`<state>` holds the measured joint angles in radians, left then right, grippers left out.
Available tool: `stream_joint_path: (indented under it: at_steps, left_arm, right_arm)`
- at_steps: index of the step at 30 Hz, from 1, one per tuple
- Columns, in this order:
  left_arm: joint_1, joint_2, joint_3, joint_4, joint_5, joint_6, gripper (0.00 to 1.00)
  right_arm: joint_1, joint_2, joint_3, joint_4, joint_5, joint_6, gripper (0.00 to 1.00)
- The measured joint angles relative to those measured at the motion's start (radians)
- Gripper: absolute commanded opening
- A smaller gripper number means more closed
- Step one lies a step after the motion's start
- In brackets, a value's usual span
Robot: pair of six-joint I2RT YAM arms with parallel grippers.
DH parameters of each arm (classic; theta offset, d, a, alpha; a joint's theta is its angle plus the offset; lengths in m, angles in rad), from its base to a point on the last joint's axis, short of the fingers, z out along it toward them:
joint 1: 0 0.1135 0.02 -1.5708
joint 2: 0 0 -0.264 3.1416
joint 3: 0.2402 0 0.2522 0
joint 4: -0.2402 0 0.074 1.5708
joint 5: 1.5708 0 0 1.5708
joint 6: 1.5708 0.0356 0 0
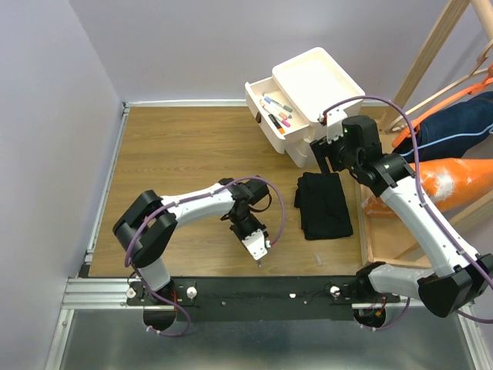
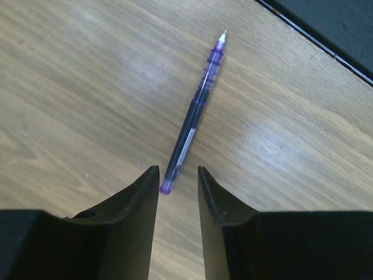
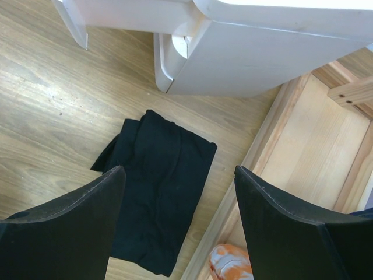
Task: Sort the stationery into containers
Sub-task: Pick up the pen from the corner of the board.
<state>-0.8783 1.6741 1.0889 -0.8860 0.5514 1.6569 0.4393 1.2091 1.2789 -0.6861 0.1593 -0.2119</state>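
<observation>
While purple pen (image 2: 195, 111) lies flat by near edge of table (image 2: 70, 87), left gripper (image 2: 178, 172) jaws partly open astride its butt end, unclamped | right gripper (image 3: 179, 169) wide open, empty, above black cloth (image 3: 157, 192)

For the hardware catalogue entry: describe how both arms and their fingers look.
Both the left arm and the right arm have smooth white link shells between bulky black joint housings. A thin purple cable loops loosely along each. The fingers are matte black and wedge-shaped, tapering to blunt tips, with no visible markings.
</observation>
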Motion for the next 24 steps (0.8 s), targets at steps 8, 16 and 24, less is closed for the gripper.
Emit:
stream_joint_path:
  at_steps: [8, 16, 24]
  left_arm:
    - [-0.027, 0.076, 0.032, -0.006, -0.005, 0.000, 0.33]
    - [-0.044, 0.134, 0.064, -0.024, -0.031, -0.002, 0.29]
    - [-0.052, 0.103, 0.020, -0.001, -0.042, -0.040, 0.09]
  right_arm:
    - [-0.001, -0.006, -0.022, 0.004, 0.008, -0.008, 0.83]
    - [-0.001, -0.010, -0.026, 0.005, 0.013, -0.018, 0.83]
    - [-0.003, -0.024, -0.031, 0.006, 0.022, -0.024, 0.83]
